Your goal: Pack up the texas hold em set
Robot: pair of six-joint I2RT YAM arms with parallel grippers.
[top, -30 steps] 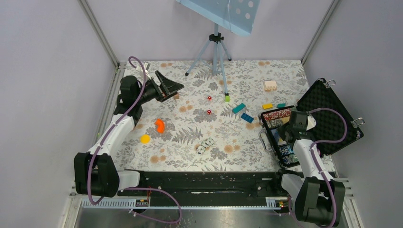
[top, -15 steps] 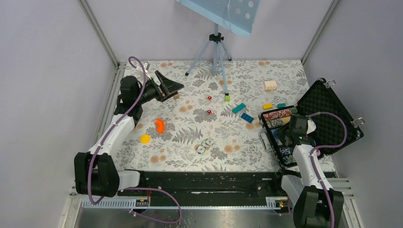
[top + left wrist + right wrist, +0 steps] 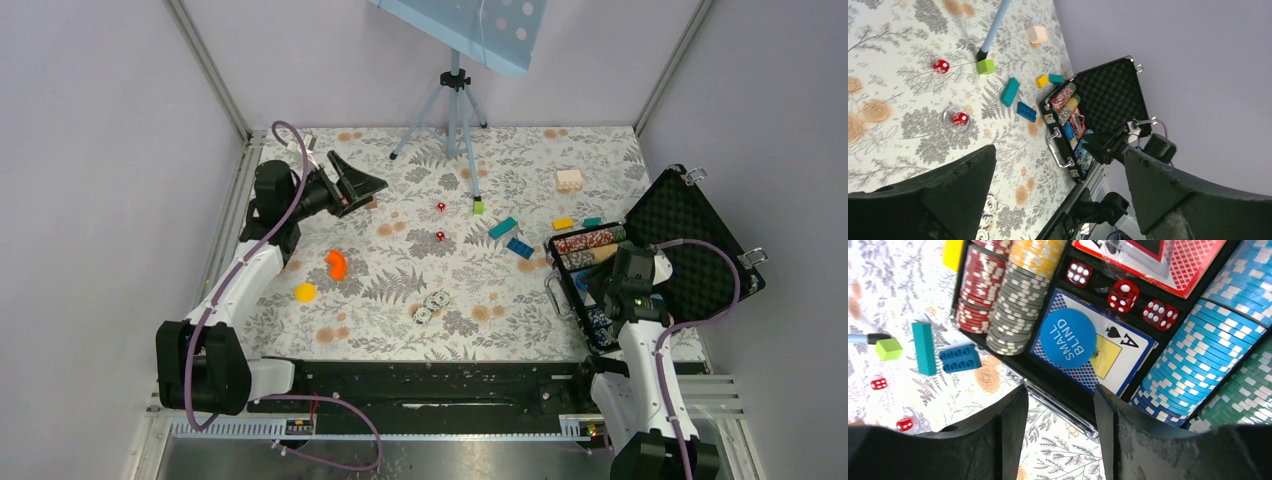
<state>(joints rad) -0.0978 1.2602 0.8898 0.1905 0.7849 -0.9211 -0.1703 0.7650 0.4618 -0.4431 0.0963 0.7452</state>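
Observation:
The black briefcase [image 3: 700, 250] lies open at the right, lid with egg-crate foam tilted back. Its tray holds rows of red, grey, orange, blue and green chips [image 3: 1013, 295], card decks, three red dice [image 3: 1122, 294] and a blue "SMALL BLIND" disc [image 3: 1068, 338]. My right gripper [image 3: 610, 283] hovers over the tray's handle side, open and empty [image 3: 1060, 405]. Two red dice [image 3: 440, 236] and a few round discs [image 3: 431, 305] lie loose on the floral cloth. My left gripper [image 3: 365, 185] is open and empty, raised at the far left [image 3: 1058, 165]. It is far from the case [image 3: 1108, 95].
A tripod [image 3: 455, 100] stands at the back centre. Teal [image 3: 503, 227], blue [image 3: 519, 247] and yellow [image 3: 563, 223] bricks, a green cube [image 3: 479, 207] and a cream block [image 3: 568, 180] lie left of the case. An orange curved piece [image 3: 337, 264] and a yellow disc [image 3: 305, 292] lie at the left.
My right arm has drawn back a little toward its base, the gripper still over the case tray. The left arm has barely moved.

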